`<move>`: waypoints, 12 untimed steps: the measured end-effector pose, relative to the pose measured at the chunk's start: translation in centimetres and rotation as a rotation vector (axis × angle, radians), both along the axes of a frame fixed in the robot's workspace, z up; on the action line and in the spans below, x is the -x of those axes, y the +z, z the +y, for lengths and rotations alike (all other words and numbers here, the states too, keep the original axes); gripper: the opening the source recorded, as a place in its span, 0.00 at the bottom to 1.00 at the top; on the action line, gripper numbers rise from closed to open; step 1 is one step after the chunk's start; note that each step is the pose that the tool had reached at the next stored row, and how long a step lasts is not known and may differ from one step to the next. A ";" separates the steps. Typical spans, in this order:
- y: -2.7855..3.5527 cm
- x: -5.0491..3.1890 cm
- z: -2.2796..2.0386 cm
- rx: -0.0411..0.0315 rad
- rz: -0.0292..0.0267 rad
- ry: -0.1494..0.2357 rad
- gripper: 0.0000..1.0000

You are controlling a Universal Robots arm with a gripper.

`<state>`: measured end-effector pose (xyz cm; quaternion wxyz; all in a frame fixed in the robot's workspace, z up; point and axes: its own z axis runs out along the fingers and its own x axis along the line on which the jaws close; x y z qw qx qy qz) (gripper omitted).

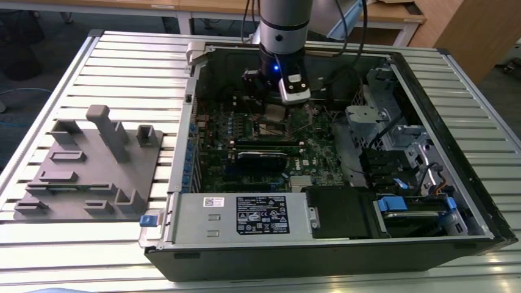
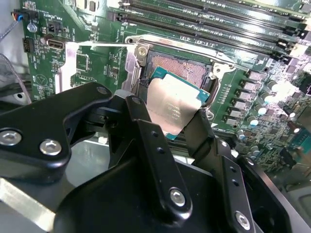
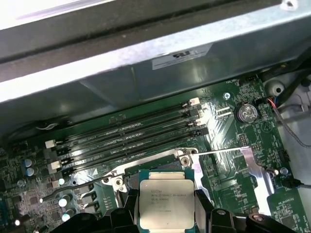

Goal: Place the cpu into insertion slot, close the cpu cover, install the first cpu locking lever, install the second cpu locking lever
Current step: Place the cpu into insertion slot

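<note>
The black two-fingered gripper (image 2: 169, 116) pinches the cpu (image 2: 177, 99), a small flat square chip with a dull silver-grey metal top and a thin green edge, by two opposite sides. That grip leaves the underside free to meet the contacts. In both wrist views the chip hangs just over the near edge of the insertion slot (image 2: 182, 73), a square dark socket with a fine-grained coppery contact field inside a bright stamped-metal rim. Seen in the second wrist view, the chip sits slightly tilted to the socket. Whether a corner already touches it, I cannot tell.

The field is bare, so the chip is not yet seated. Long narrow black memory slots (image 3: 131, 131) run beside the socket on the glossy green circuit board (image 1: 219, 159). The board lies in an open black computer case (image 1: 326, 262) laid flat on a ribbed aluminium desk (image 1: 122, 67), so the arm reaches straight down.
</note>
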<state>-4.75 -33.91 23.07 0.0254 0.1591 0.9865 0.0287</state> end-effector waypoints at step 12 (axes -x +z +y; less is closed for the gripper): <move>-0.02 0.00 0.00 0.0000 0.0000 -0.081 0.54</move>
